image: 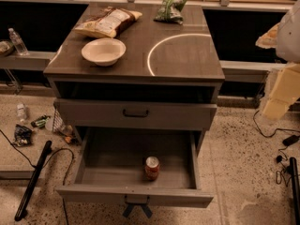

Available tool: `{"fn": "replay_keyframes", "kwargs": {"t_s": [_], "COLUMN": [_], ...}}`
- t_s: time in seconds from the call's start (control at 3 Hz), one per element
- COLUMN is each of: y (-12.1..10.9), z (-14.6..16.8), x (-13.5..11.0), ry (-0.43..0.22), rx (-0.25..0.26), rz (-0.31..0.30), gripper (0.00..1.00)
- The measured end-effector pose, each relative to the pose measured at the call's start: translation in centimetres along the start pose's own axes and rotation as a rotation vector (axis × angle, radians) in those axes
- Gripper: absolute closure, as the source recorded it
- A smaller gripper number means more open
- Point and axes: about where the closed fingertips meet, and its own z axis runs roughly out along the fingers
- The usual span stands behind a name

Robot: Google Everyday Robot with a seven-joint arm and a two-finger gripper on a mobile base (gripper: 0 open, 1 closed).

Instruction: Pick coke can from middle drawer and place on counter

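Note:
The coke can [152, 168], red with a silver top, stands upright on the bare grey floor of the pulled-out middle drawer [112, 159], near its front panel and slightly right of centre. Above it, a drawer front with a black curved handle [136, 112] is nearly shut. The counter [187, 57] is the dark wood-grain top with a white arc. My gripper [274, 104], a cream-coloured piece under the white arm, hangs at the far right edge, well right of the cabinet and above the drawer's level, away from the can.
On the counter stand a white bowl [103, 50], a brown snack bag [108, 21] and a green bag [171, 6]. A black pole [33, 179], cables [281, 139], a bottle [21, 111] and litter lie on the speckled floor.

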Motion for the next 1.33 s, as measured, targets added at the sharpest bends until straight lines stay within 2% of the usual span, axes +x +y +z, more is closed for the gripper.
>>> {"fn": "replay_keyframes", "kwargs": {"t_s": [0.67, 1.0, 1.33], "y": [0.2, 1.2, 1.5], "z": [1.3, 5.2, 11.5], "x": [0.1, 1.0, 1.5], "ry": [-0.032, -0.127, -0.274], "rx": [0.024, 0.01, 0.01], "rz": [-0.006, 0.005, 0.029], "gripper": [0.0, 0.0, 0.0]}}
